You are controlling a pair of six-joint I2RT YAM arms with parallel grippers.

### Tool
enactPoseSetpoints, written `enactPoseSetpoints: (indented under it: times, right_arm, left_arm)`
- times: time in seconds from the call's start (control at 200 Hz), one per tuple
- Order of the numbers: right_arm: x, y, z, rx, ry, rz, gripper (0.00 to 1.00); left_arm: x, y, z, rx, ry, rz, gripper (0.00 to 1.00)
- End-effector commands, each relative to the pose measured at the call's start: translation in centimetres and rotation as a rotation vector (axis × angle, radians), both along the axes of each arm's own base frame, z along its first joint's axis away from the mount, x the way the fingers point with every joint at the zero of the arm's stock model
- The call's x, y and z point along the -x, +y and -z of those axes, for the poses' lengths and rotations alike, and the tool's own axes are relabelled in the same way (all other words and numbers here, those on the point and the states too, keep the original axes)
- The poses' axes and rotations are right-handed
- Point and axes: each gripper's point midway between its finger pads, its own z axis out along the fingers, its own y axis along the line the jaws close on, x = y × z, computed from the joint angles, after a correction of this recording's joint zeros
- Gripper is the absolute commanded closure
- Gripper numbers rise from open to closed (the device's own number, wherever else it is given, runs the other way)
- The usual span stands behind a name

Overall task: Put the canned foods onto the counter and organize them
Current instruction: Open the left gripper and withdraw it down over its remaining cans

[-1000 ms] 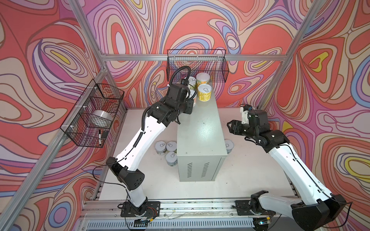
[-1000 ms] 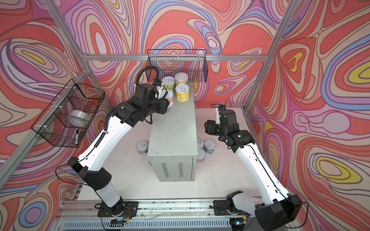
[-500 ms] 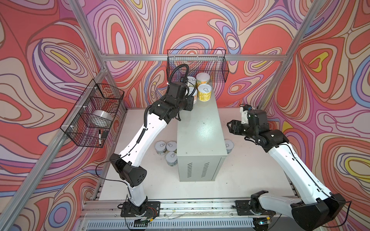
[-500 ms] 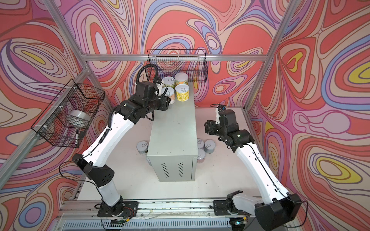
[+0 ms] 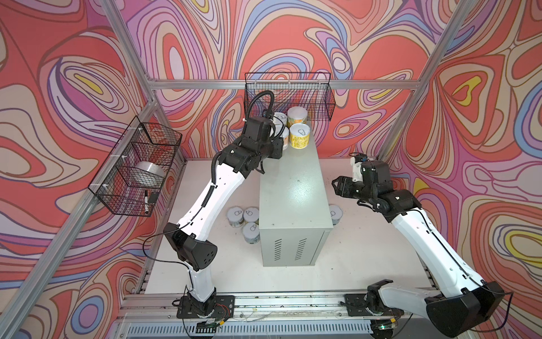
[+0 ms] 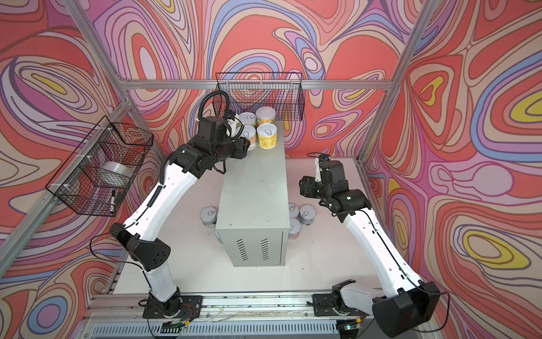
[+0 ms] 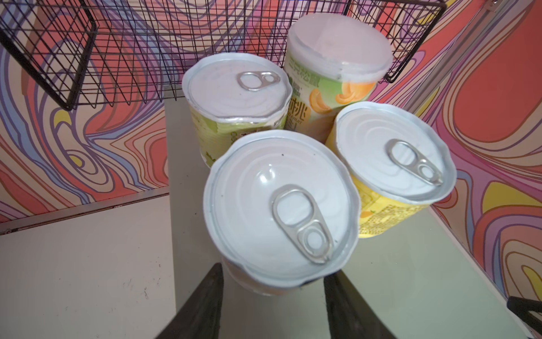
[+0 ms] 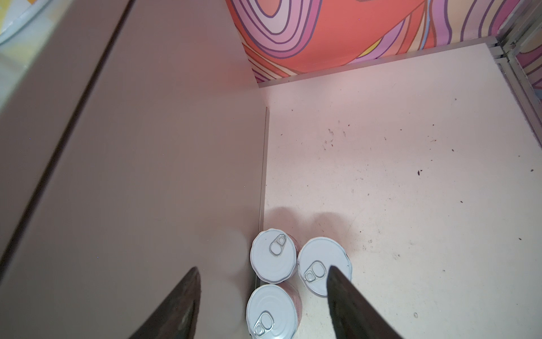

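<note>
Short cylindrical tin (image 7: 281,205), silver pull-tab lid: just beyond left gripper (image 7: 272,271) jaws, on pale grey metal cabinet top (image 7: 396,278). Likely rigid, weighty, slick-walled; hold mid-wall. Right gripper (image 8: 263,267): jaws spread, three tins (image 8: 272,255) below.

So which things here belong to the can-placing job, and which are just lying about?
Job: counter; three cans standing on it; fourth can, at left claw's fingertips; three cans on the table left of it, three right.
Lying about: tape roll, marker, two wire baskets.

chinese characters on the plastic-lidded can (image 7: 322,97), partly hidden, fine print on yellow can (image 7: 381,217) illegible
</note>
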Motion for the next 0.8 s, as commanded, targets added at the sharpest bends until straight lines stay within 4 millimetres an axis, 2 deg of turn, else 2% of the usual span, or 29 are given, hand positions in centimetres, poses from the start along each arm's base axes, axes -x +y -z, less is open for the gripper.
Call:
enactPoseSetpoints:
  times: [0.0, 0.581, 0.721, 0.796]
  right_arm:
    - [-0.58, -0.23, -1.3, 0.003, -0.036, 0.011, 0.3]
    - [-0.66, -0.18, -1.17, -0.003, -0.037, 0.014, 0.3]
    - [-0.69, -0.18, -1.31, -0.006, -0.039, 0.015, 0.3]
    - [-0.65, -0.23, -1.5, -0.005, -0.045, 0.016, 0.3]
  left_arm:
    - [-0.82, 0.08, -0.96, 0.03, -0.03, -0.016, 0.45]
    - [-0.99, 0.79, -0.6, 0.048, -0.028, -0.046, 0.45]
    - [-0.75, 0.45, -0.59, 0.054, -0.021, -0.023, 0.43]
    - [-0.51, 0.51, -0.54, 0.053, -0.016, -0.02, 0.37]
